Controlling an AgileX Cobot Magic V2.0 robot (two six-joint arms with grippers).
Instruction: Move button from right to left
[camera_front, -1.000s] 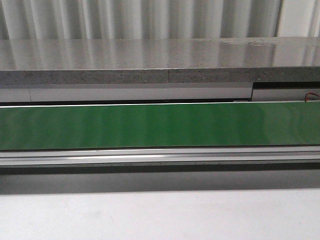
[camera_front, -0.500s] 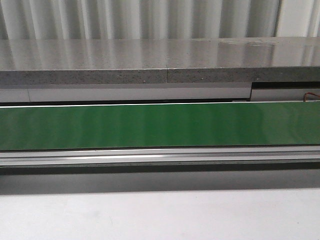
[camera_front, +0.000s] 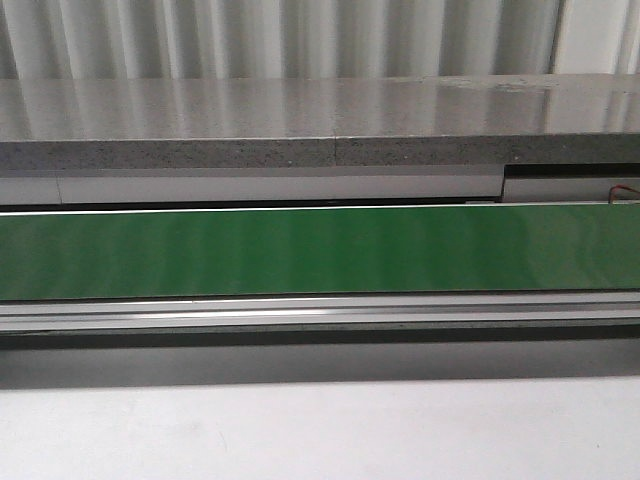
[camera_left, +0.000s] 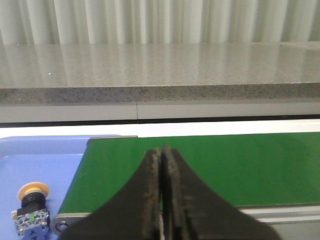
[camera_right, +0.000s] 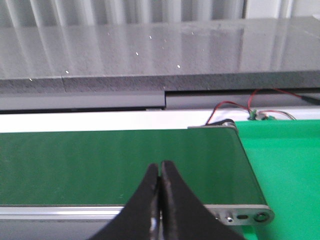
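The button (camera_left: 31, 210), with a yellow-orange cap, black collar and blue-grey body with a green mark, lies in the blue tray (camera_left: 45, 165) past the left end of the green conveyor belt (camera_left: 225, 165). It shows only in the left wrist view. My left gripper (camera_left: 161, 150) is shut and empty, over the belt's near edge, to the right of the button. My right gripper (camera_right: 160, 165) is shut and empty over the belt (camera_right: 115, 165) near its right end. Neither gripper shows in the front view, where the belt (camera_front: 320, 250) carries nothing.
A bright green tray (camera_right: 285, 165) lies past the belt's right end, with red wires (camera_right: 235, 107) behind it. A grey stone ledge (camera_front: 320, 125) runs behind the belt. A metal rail (camera_front: 320, 312) runs along the belt's near side, with white table (camera_front: 320, 430) in front.
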